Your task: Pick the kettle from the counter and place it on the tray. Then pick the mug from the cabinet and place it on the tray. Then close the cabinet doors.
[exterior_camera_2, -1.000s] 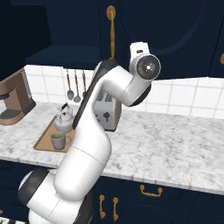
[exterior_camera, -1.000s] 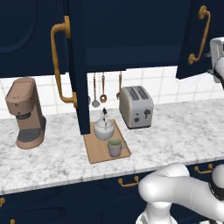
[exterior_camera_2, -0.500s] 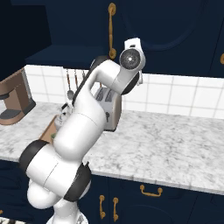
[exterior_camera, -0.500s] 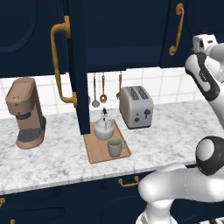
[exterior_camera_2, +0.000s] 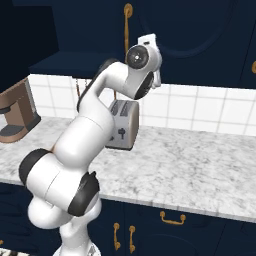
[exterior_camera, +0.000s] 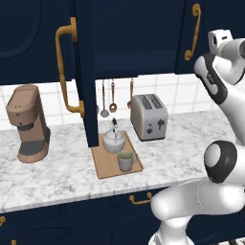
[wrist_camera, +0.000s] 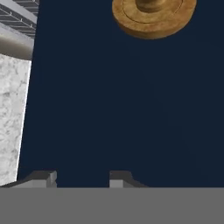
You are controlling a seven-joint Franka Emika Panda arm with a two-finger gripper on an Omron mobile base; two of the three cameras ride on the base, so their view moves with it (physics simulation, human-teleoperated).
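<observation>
The silvery kettle [exterior_camera: 114, 140] and the pale green mug [exterior_camera: 126, 161] both stand on the wooden tray [exterior_camera: 106, 167] on the marbled counter [exterior_camera: 62, 177]. The cabinet [exterior_camera: 136, 33] shows its dark inside. Its left door [exterior_camera: 85, 81] sticks straight out over the counter, brass handle [exterior_camera: 64, 72] toward me. The right door [exterior_camera: 178, 28] with its handle [exterior_camera: 194, 31] is swung shut. My gripper [wrist_camera: 82, 178] is open, empty, and close against that door's navy face [wrist_camera: 122, 100], below the handle's round brass foot [wrist_camera: 153, 15]. The hand [exterior_camera_2: 149, 47] is raised beside the handle [exterior_camera_2: 127, 22].
A silver toaster [exterior_camera: 149, 116] stands right of the tray, with utensils [exterior_camera: 113, 98] hanging on the tiled wall behind. A brown coffee machine [exterior_camera: 29, 123] sits at the counter's left. Navy drawers with brass pulls [exterior_camera: 139, 199] run below the worktop.
The right cabinet door has swung leftward toward the cabinet, and my hand has moved left and up with it. Kettle, mug and tray stay put.
</observation>
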